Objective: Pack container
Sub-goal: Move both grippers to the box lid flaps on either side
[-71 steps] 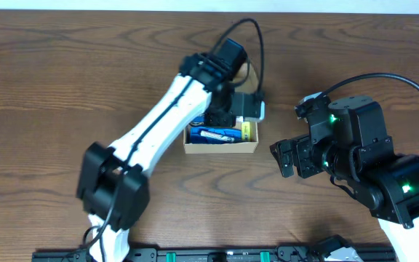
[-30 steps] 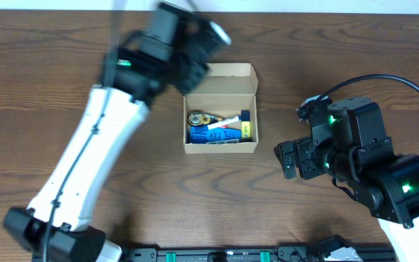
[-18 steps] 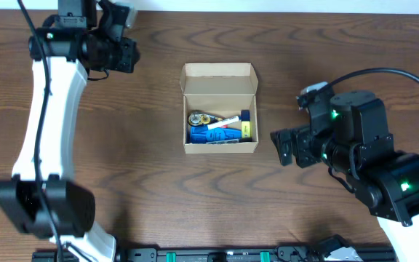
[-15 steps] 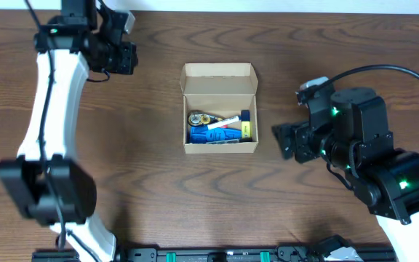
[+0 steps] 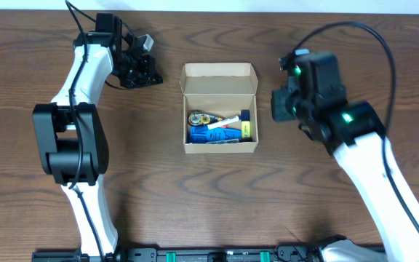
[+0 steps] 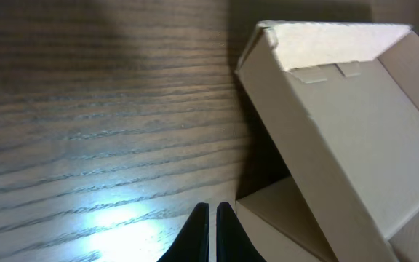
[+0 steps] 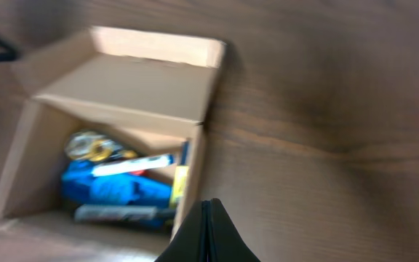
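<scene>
The container is a small tan cardboard box in the middle of the table, with its flap lid standing open at the back. Inside lie a blue item, a white marker, a yellow-and-silver roll and a yellow item. My left gripper is shut and empty, just left of the lid. In the left wrist view the gripper hangs beside the lid. My right gripper is shut and empty, close to the box's right wall. The right wrist view has this gripper by the container.
Dark wood table all around the box. The left arm runs up the left side, and the right arm crosses the right side with its cable looping above.
The left arm swung off the box to the back left, then came in beside the lid, jaws shutting. The right arm moved back along the box's right side toward the lid end and shut.
</scene>
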`<control>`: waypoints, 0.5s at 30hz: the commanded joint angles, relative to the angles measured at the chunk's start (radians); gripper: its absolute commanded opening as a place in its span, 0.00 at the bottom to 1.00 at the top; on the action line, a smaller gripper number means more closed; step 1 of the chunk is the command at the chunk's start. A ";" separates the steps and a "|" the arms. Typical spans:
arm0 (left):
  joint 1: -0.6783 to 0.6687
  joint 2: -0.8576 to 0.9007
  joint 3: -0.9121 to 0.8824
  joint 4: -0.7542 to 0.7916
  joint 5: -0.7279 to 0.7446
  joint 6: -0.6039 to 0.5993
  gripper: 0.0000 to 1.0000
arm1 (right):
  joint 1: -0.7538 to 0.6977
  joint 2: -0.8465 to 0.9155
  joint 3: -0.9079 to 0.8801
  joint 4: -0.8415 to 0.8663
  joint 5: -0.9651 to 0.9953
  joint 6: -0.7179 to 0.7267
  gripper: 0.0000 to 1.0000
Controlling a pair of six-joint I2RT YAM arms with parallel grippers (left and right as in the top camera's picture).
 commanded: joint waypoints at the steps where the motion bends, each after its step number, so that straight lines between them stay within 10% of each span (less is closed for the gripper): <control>1: -0.003 0.024 0.009 0.005 0.035 -0.078 0.06 | -0.048 0.101 -0.013 0.034 -0.028 0.071 0.01; 15: -0.069 0.061 0.009 0.077 0.034 -0.211 0.06 | -0.207 0.482 -0.013 0.311 -0.422 0.190 0.01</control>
